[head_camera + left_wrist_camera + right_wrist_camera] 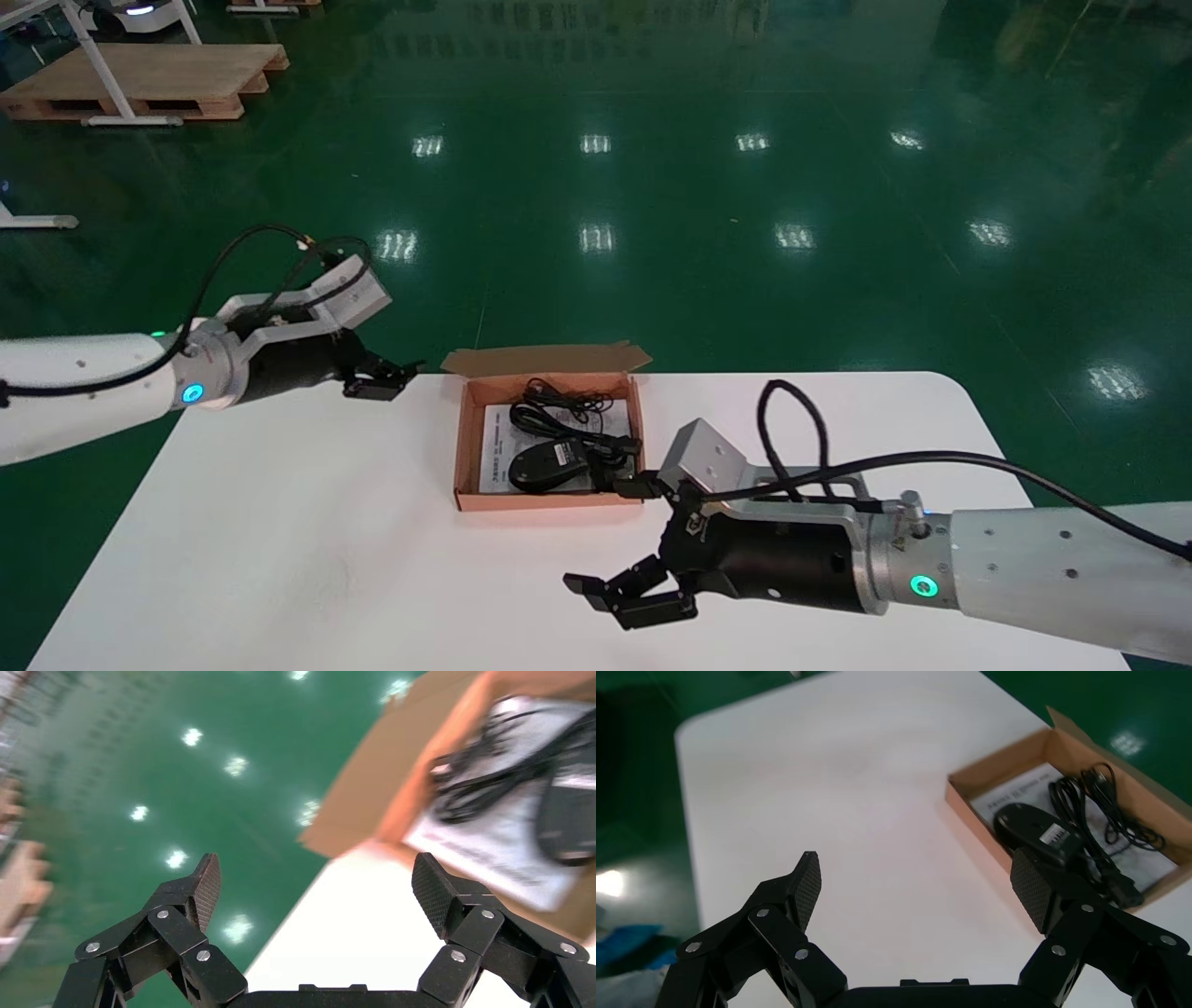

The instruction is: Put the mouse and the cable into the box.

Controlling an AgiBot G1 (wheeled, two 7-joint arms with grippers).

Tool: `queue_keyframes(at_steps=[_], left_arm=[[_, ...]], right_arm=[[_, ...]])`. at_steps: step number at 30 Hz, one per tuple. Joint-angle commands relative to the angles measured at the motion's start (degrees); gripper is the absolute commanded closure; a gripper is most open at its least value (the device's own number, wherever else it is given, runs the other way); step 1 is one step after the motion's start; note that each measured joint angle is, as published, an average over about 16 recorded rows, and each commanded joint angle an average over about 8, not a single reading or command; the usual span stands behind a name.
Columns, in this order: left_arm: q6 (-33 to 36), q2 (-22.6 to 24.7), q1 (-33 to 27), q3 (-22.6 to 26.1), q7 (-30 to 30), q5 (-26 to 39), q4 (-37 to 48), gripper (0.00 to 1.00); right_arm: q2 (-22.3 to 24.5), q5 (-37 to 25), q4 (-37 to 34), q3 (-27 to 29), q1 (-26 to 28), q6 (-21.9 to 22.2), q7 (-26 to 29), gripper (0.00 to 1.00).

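My right end effector hangs well above the worktop, fingers spread wide with nothing between them. One fingertip is higher than the closest corner of the box. Just beyond that fingertip, inside the box, the mouse lies on a printed sheet. Past it the cable sits in a loose bundle, so I judge both of the 2 items already stowed. If I had to reseat them, I'd expect the mouse to be light, with a hard, smooth shell that could slip, so I'd pinch it across its narrow sides. The cable looks limp and prone to snag, so I'd take it by the thick of the bundle, not by a stray loop. My left end effector hovers at the worktop's edge, well clear of the box on its other side, fingers also apart and empty.
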Motion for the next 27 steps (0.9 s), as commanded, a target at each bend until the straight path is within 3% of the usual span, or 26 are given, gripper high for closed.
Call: queue_keyframes(at_steps=[1,22,27], left_arm=[[2.1,-1.0,1.2,-1.2,0.5,-2.7,-1.2,0.0],[23.8,-11.2,13.7,-13.7,5.6,-31.2,-13.8,0.0],[28.9,-13.7,16.6,-16.7,6.8,-37.9,-16.8,0.0]], right_arm=[[1.4,2.5,0.8,2.0,-1.1,-2.0,-0.8,0.0],[16.5,28.1,8.8,22.4,-12.7,-23.0,-9.2,0.0],[18.4,31.3,9.7,24.9,-14.2,-25.6,-10.3,0.0]])
